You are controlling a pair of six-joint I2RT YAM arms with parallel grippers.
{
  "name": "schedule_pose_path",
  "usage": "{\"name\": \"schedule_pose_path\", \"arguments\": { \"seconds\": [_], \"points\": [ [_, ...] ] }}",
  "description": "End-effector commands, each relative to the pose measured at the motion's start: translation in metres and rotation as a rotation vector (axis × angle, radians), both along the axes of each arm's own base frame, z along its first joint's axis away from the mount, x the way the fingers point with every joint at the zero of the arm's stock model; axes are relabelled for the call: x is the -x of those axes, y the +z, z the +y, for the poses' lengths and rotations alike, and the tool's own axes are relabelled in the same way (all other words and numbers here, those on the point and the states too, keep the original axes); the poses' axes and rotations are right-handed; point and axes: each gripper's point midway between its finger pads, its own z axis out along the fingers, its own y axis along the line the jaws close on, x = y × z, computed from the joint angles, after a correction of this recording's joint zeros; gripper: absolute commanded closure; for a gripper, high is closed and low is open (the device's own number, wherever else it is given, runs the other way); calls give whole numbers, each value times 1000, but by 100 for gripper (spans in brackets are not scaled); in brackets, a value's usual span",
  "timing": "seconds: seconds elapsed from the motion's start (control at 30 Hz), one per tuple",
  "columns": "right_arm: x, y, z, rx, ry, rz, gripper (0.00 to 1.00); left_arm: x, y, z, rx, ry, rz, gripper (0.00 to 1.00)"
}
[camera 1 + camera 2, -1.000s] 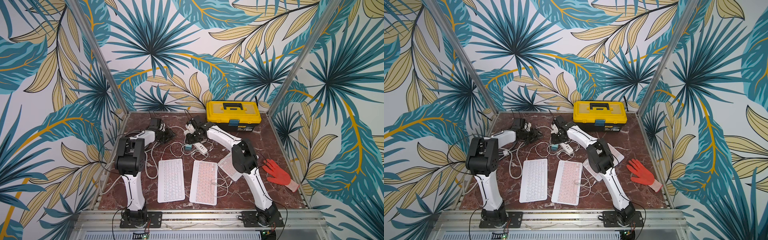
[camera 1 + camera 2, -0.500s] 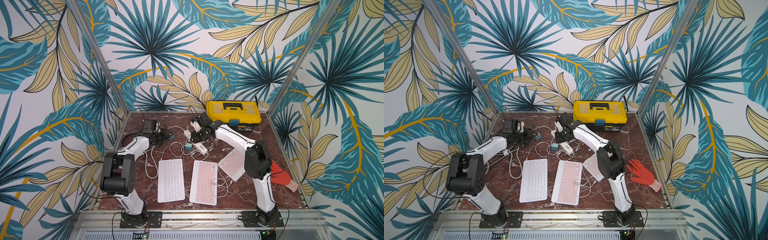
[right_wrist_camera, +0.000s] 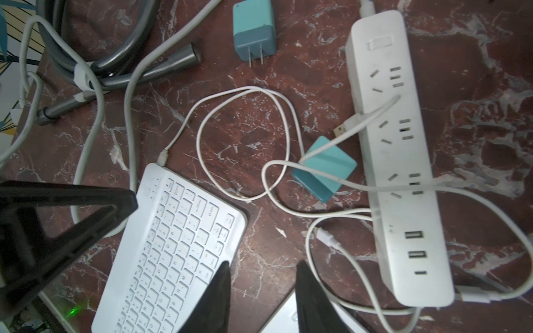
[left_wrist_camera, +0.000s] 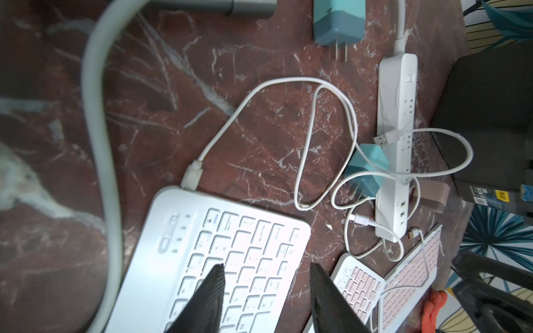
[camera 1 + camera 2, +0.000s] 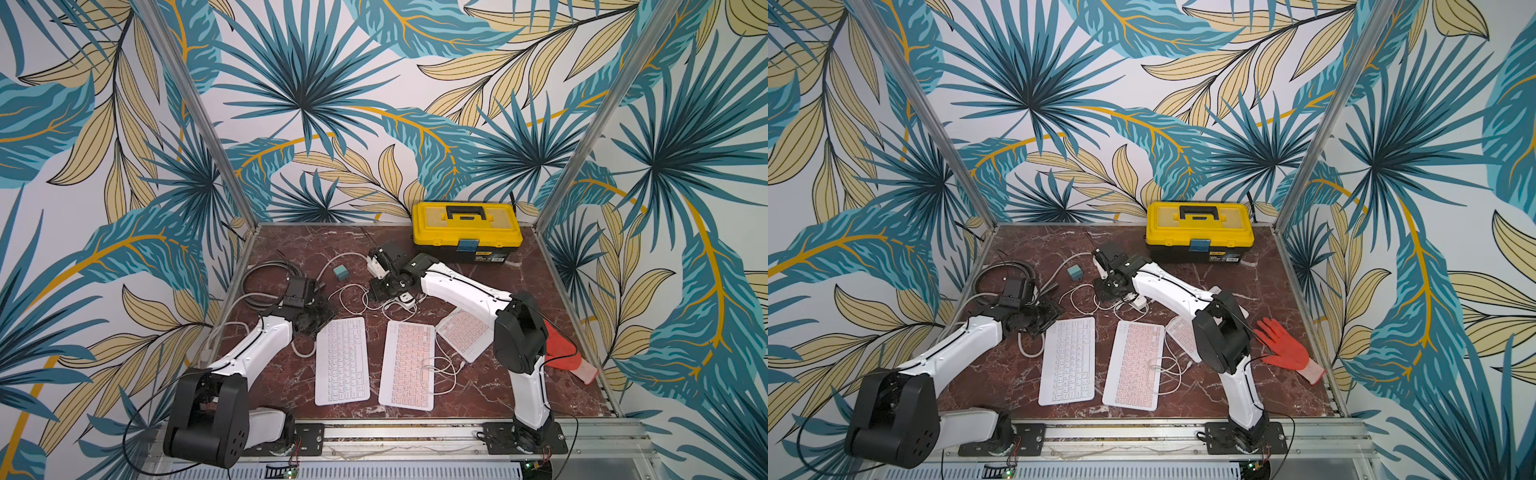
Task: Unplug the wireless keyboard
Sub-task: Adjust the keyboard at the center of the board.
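The white wireless keyboard [image 5: 341, 359] lay flat on the marble surface [image 5: 478, 390], its length running toward the back wall. A thin white cable [image 4: 227, 124] was plugged into its far left corner through a small connector [image 4: 191, 176]. From there the cable ran in loose loops over the surface beyond the keyboard's far end. Its other end could not be followed through the tangle.

The left gripper [image 5: 311, 321] hung at the keyboard's far left corner. Its fingers [image 4: 210, 299] were moderately spread above the keys with nothing between them; they did not touch the keys. The right gripper [image 3: 264, 263] hovered beyond the keyboard's far right corner, its jaws also partway apart and empty.

Beyond that same far right corner lay a white power strip [image 3: 395, 173]. A teal charger [image 3: 324, 170] sat just beside it, and cables were draped across both. A second teal charger [image 5: 340, 272] lay farther back from the keyboard, prongs showing, apart from the strip.

Just right of the keyboard sat a pink keyboard [image 5: 409, 365], and past that a smaller pink one [image 5: 463, 332] lay at an angle. A red glove [image 5: 1285, 349] lay well to the keyboard's right. A yellow toolbox [image 5: 465, 232] stood by the back wall, well beyond the keyboard's far end.
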Motion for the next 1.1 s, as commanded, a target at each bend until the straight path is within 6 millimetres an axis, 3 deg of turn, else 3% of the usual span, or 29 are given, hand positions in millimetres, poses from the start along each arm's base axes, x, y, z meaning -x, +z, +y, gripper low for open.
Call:
{"name": "schedule_pose_path", "arguments": {
  "seconds": [0.0, 0.17, 0.43, 0.6, 0.87, 1.07],
  "points": [
    [8, 2, 20, 11, -35, -7, 63, 28, -12, 15, -66, 93, 67, 51],
    [18, -6, 58, -66, -58, 57, 67, 50, -26, 29, -107, 155, 116, 52],
    [23, -23, 106, -178, -85, 122, 67, 49, -36, 50, -160, 182, 147, 52],
    [23, -33, 117, -201, -80, 143, 67, 46, -46, 56, -179, 159, 191, 51],
    [23, -46, 127, -213, -60, 177, 67, 41, -61, 50, -178, 98, 227, 49],
    [25, -48, 126, -208, -44, 174, 67, 29, -36, 46, -166, 73, 135, 49]
  ]
}}
